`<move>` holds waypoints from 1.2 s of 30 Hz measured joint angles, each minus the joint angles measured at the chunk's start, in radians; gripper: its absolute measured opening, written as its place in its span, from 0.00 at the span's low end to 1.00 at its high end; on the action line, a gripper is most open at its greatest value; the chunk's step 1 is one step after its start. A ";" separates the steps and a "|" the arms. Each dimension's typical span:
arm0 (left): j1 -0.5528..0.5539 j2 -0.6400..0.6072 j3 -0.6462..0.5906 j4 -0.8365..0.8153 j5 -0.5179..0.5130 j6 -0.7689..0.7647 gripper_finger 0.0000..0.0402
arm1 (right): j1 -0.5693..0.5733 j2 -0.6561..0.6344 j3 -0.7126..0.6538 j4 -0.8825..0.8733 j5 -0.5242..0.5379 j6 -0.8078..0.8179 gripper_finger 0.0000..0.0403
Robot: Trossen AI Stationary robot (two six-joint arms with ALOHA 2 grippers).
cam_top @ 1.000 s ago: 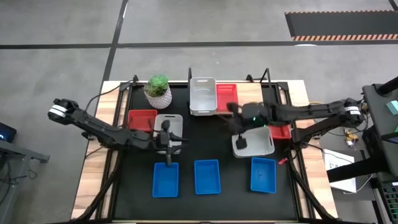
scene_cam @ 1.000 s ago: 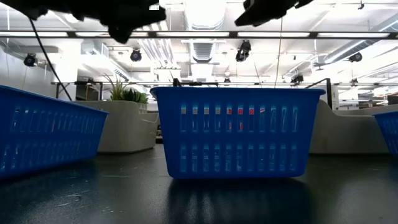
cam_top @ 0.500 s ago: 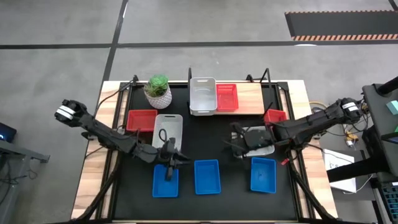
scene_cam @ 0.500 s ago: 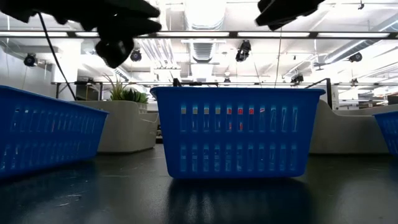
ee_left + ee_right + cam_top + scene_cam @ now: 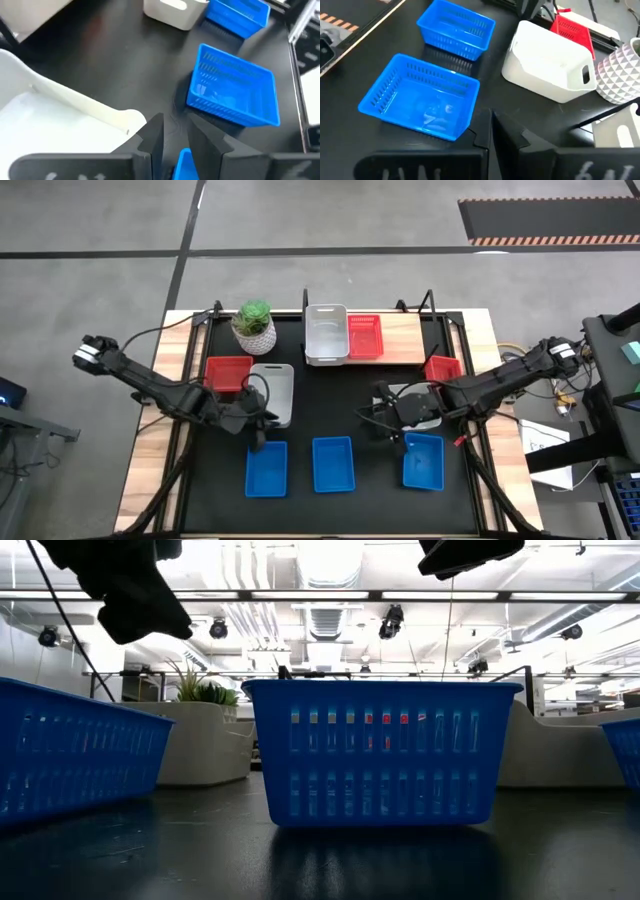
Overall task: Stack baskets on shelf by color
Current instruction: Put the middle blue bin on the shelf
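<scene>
On the wooden shelf (image 5: 410, 338) at the table's far edge stand a white basket (image 5: 326, 335) and a red basket (image 5: 364, 337). Three blue baskets (image 5: 266, 468) (image 5: 333, 463) (image 5: 424, 460) stand in a row near the front. Two more white baskets (image 5: 275, 385) (image 5: 420, 402) and two more red ones (image 5: 228, 372) (image 5: 443, 367) sit on the black tabletop. My left gripper (image 5: 258, 432) hangs above the far edge of the left blue basket (image 5: 184, 162), narrowly open and holding nothing. My right gripper (image 5: 385, 423) is shut and hovers beside the right white basket.
A plant in a white ribbed pot (image 5: 254, 327) stands at the far left, beside the shelf. The strip of black tabletop (image 5: 335, 405) between the shelf and the blue row holds two white baskets. Both grippers (image 5: 130, 590) (image 5: 470, 555) hang well above the baskets.
My right gripper has swung from near the shelf toward the table's near edge, stopping by the right white basket. My left gripper went from over the left white basket out over the left blue basket, then drew back and rolled. No basket has moved.
</scene>
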 joint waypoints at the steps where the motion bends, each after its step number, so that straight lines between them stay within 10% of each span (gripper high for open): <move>1: 0.000 0.000 0.000 0.000 0.006 0.019 0.17 | -0.006 0.000 0.000 0.002 0.000 0.016 0.02; 18: -0.027 0.030 0.024 0.189 0.009 0.162 0.17 | 0.044 0.031 0.066 -0.051 -0.040 0.345 0.29; 36: -0.026 0.050 0.031 0.265 -0.086 0.620 0.17 | 0.098 0.294 0.321 -0.276 -0.051 0.459 0.31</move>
